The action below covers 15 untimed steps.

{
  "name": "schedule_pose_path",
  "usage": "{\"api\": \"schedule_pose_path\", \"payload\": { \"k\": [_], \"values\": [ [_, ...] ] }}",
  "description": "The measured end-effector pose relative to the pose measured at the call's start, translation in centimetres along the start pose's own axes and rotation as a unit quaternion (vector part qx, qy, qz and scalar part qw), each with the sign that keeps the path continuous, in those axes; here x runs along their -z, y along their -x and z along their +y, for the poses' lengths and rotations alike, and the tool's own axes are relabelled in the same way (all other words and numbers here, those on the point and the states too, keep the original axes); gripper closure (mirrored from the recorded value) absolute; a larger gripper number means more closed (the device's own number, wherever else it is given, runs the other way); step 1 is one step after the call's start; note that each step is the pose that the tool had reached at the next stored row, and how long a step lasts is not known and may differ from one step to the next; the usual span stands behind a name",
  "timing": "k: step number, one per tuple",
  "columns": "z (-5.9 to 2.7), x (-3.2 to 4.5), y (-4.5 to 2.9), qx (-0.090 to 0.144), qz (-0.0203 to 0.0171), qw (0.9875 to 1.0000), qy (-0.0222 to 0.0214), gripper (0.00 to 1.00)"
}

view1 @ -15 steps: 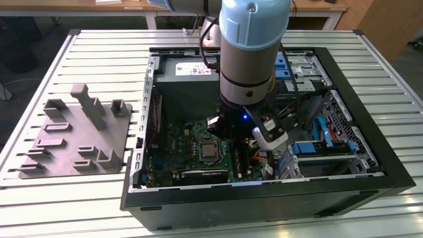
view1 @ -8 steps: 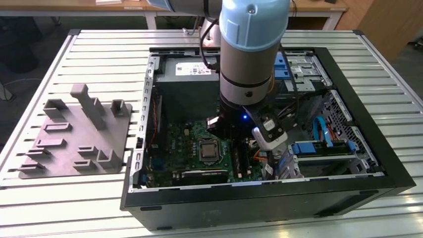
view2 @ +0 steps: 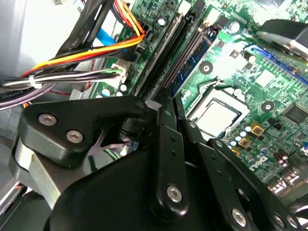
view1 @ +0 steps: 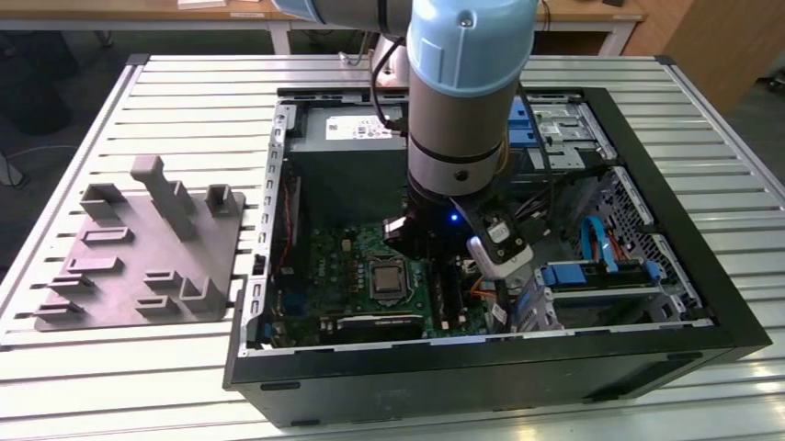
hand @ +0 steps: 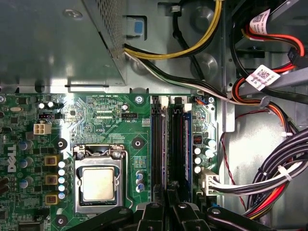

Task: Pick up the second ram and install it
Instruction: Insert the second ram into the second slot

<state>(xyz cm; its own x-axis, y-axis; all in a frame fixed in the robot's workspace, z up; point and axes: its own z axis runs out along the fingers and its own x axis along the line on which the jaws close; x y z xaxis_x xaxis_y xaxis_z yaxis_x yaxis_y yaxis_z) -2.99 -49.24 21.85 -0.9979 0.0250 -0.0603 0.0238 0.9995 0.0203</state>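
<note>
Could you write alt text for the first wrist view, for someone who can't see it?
Looking down into an open computer, the robot's black pincer sits over the long memory slots of a green motherboard. Beside them lies a square metal processor, with bundled cables running along the case wall.

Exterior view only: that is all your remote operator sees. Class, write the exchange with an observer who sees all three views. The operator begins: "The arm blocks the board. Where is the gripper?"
Observer: In the first wrist view the gripper lines up with the long black slots beside the processor.
Operator: Is any stick seated there?
Observer: A blue-faced stick stands on the side of the row away from the processor. The slot nearest the processor looks empty.
Operator: Is anything crowding that side?
Observer: Bundled cables hang beyond the slots, apart from the gripper.
</note>
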Motion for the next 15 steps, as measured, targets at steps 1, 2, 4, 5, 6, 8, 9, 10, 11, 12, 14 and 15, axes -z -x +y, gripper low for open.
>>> {"api": "schedule_pose_path", "payload": {
  "k": [1, 2, 4, 5, 6, 8, 9, 10, 11, 12, 14, 15],
  "values": [
    [0.0, 0.0, 0.0, 0.0, 0.0, 1.0, 0.0, 0.86],
    [0.0, -0.01, 0.0, 0.0, 0.0, 1.0, 0.0001, 0.86],
    [0.0, -0.01, 0.0, 0.0, 0.0, 1.0, 0.0, 0.86],
    [0.0, -0.01, 0.0, 0.0, 0.0, 1.0, 0.0001, 0.86],
    [0.0, -0.01, 0.0, 0.0, 0.0, 1.0, 0.0, 0.86],
    [0.0, -0.01, 0.0, 0.0, 0.0, 1.0, -0.0002, 0.86],
    [0.01, -0.02, 0.01, 0.001, 0.0, 1.0, -0.0005, 0.86],
    [0.0, -0.02, 0.01, 0.001, 0.0, 1.0, -0.0007, 0.86],
    [0.0, -0.02, 0.06, 0.002, 0.0, 1.0, -0.0008, 0.86],
    [0.0, -0.02, 0.12, 0.003, 0.0, 1.0, -0.0007, 0.86],
    [0.0, -0.03, 0.21, 0.006, 0.0003, 1.0, -0.0006, 0.86],
    [0.01, -0.03, 0.23, 0.007, 0.0004, 1.0, -0.0006, 0.86]
  ]
}}
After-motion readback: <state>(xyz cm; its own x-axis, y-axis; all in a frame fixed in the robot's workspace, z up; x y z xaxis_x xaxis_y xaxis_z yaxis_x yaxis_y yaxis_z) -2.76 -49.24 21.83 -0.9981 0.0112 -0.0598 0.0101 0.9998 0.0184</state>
